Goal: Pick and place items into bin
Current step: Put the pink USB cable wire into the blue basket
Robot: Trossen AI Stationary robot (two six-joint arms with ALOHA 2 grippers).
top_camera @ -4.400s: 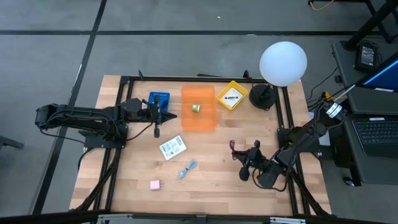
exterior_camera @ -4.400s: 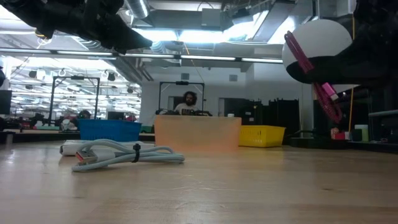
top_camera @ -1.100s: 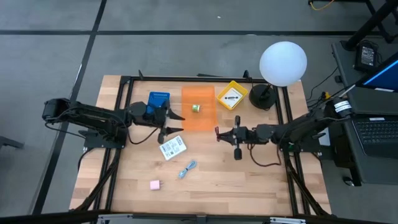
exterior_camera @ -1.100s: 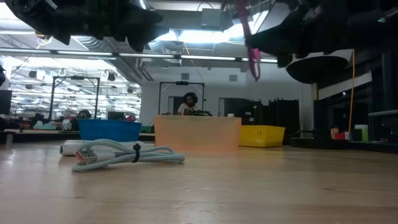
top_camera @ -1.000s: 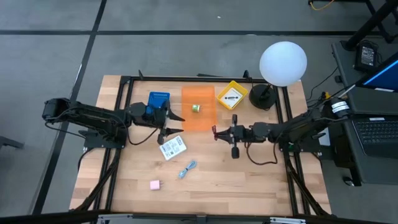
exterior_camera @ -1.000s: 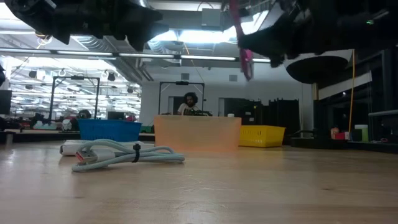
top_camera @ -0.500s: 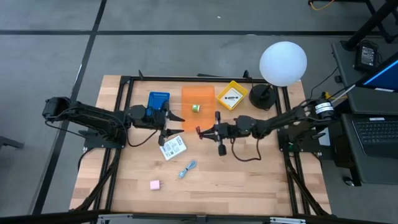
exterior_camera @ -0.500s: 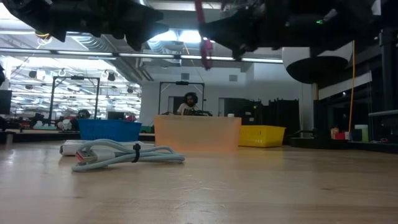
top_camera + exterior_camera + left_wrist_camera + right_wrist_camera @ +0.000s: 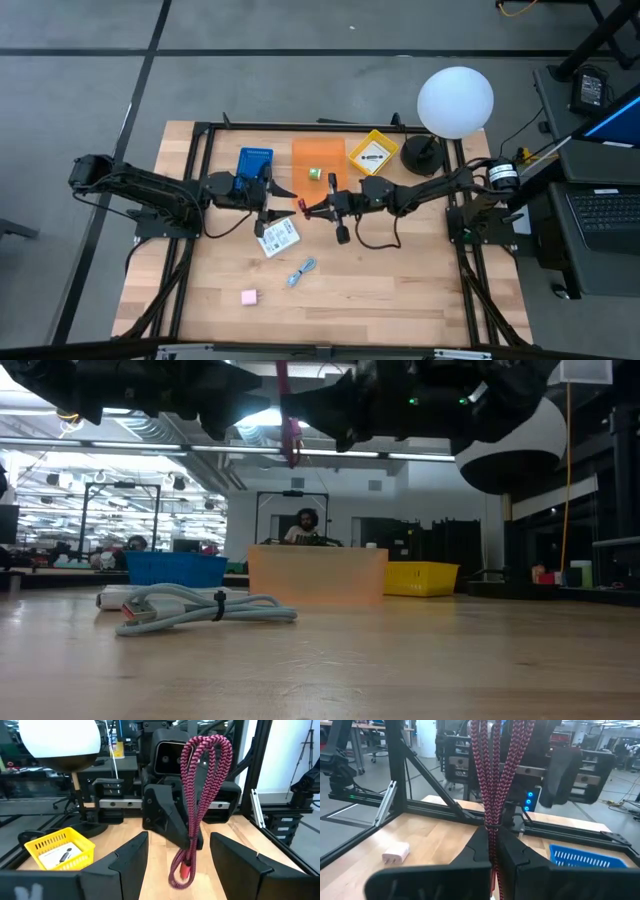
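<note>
The pink cube (image 9: 249,297) and blue cord (image 9: 301,270) lie nearest. The right gripper (image 9: 308,211) squeezes the red cord (image 9: 303,207) by the orange bin (image 9: 320,160). The left gripper (image 9: 277,199) waits, fingers apart.

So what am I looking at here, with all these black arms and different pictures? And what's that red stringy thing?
These are two robot arms at a wooden table. One picture looks straight down, one sits at table level, and two come from cameras on the arms' wrists. The right gripper is shut on a dark-red cord, held up over the table near the orange bin. The left gripper is open, facing the cord. On the table lie a white packet, a light-blue cable and a pink cube, with a blue bin, a yellow bin and a white globe lamp at the back.
</note>
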